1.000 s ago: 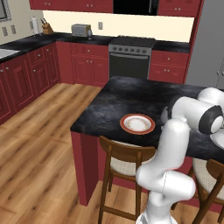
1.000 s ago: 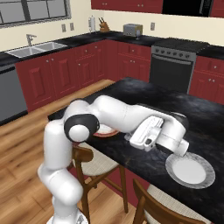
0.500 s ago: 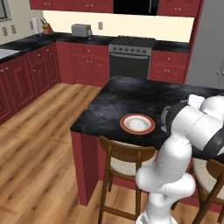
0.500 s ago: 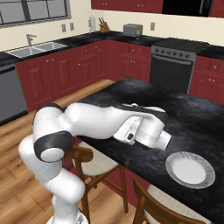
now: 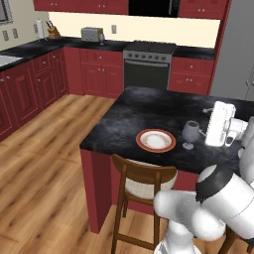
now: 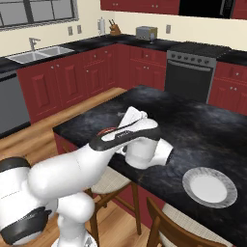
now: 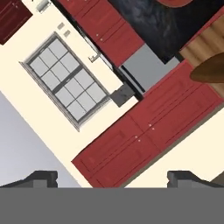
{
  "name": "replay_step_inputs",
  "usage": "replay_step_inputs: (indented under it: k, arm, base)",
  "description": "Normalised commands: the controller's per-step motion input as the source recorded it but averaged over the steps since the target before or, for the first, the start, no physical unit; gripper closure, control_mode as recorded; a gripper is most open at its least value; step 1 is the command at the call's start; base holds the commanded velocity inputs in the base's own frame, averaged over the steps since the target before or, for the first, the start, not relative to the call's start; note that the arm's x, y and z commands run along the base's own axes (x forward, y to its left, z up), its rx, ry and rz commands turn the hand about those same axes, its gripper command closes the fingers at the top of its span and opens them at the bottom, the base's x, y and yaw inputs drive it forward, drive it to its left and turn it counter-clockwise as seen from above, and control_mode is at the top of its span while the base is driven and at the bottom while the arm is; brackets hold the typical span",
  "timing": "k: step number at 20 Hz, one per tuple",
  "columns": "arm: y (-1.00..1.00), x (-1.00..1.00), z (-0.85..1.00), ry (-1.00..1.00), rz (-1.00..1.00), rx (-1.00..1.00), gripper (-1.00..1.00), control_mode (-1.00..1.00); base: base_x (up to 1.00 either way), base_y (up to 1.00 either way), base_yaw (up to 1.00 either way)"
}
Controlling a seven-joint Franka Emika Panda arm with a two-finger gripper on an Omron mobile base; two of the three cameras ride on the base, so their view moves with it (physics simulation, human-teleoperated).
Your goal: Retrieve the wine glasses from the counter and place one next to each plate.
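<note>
One wine glass (image 5: 189, 133) is seen upright on the island (image 5: 149, 111), just right of the orange-rimmed plate (image 5: 156, 140) near the island's front edge. The plain white plate (image 6: 209, 186) is set further along that front edge. A second wine glass (image 5: 101, 38) is seen by the toaster (image 5: 91, 33) on the back counter (image 5: 59, 43). The gripper (image 7: 112, 177) is empty, jaws spread wide, aimed at the window wall.

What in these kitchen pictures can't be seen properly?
- Orange-rimmed plate: in the right base view, mostly hidden behind the arm.
- Wine glass on the island: the hand beside it blocks whether they touch.
- Second wine glass by the toaster: too small to make out.
- White plate: outside the left base view.
</note>
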Motion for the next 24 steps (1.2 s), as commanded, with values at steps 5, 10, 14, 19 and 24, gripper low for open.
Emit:
replay_step_inputs:
  k: [5, 10, 14, 19, 24]
  arm:
    - [0.09, -0.62, 0.84, -0.09, 0.1, 0.0, -1.0, -1.0]
    - [0.16, -0.72, 0.63, -0.1, 0.18, 0.05, -1.0, -1.0]
    - [0.4, -0.45, 0.17, -0.03, 0.11, 0.01, -1.0, 1.0]
    - [0.0, 0.0, 0.0, 0.0, 0.0, 0.0, -1.0, 1.0]
    - [0.0, 0.0, 0.0, 0.0, 0.0, 0.0, -1.0, 1.0]
  base:
    - [0.0, 0.0, 0.0]
    - [0.0, 0.0, 0.0]
    - [-0.11, 0.25, 0.02]
    - [-0.68, 1.0, 0.03]
    - [-0.44, 1.0, 0.01]
